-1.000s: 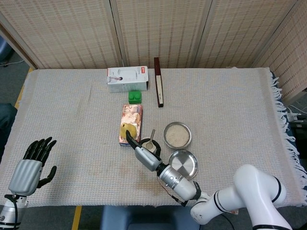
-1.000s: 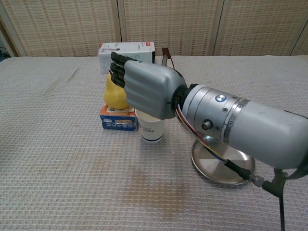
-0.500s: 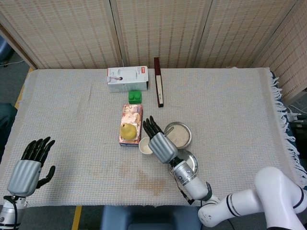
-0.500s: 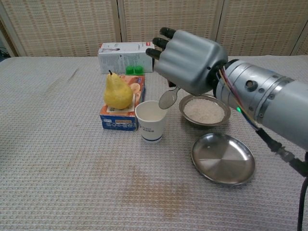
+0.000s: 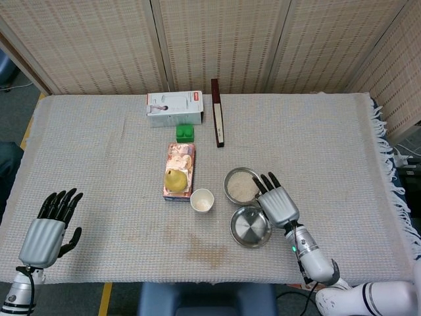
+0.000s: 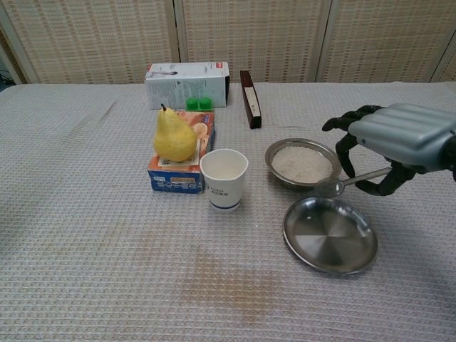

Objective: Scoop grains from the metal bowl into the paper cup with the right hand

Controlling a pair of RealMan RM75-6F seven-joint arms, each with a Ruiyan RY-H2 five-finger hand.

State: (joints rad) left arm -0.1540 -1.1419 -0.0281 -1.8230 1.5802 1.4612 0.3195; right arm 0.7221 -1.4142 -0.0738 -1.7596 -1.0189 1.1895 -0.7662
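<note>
The metal bowl [image 5: 242, 185] [image 6: 303, 163] holds pale grains and stands right of the white paper cup [image 5: 202, 200] [image 6: 224, 178]. My right hand [image 5: 276, 201] [image 6: 399, 142] hovers to the right of the bowl and grips a metal spoon [image 6: 349, 182]. The spoon's scoop end hangs just off the bowl's near rim, above the gap to the empty metal plate [image 5: 250, 226] [image 6: 329, 234]. I cannot tell whether the scoop carries grains. My left hand [image 5: 49, 227] hovers open at the table's front left, far from everything.
A pear [image 5: 174, 179] [image 6: 174, 137] lies on a flat printed box [image 6: 178, 174] left of the cup. Further back are a green block [image 5: 186, 133], a white carton [image 5: 173, 108] and a dark narrow box [image 5: 218, 122].
My right hand swung with the spoon from over the cup across to the right of the grain bowl. The left hand has barely moved.
</note>
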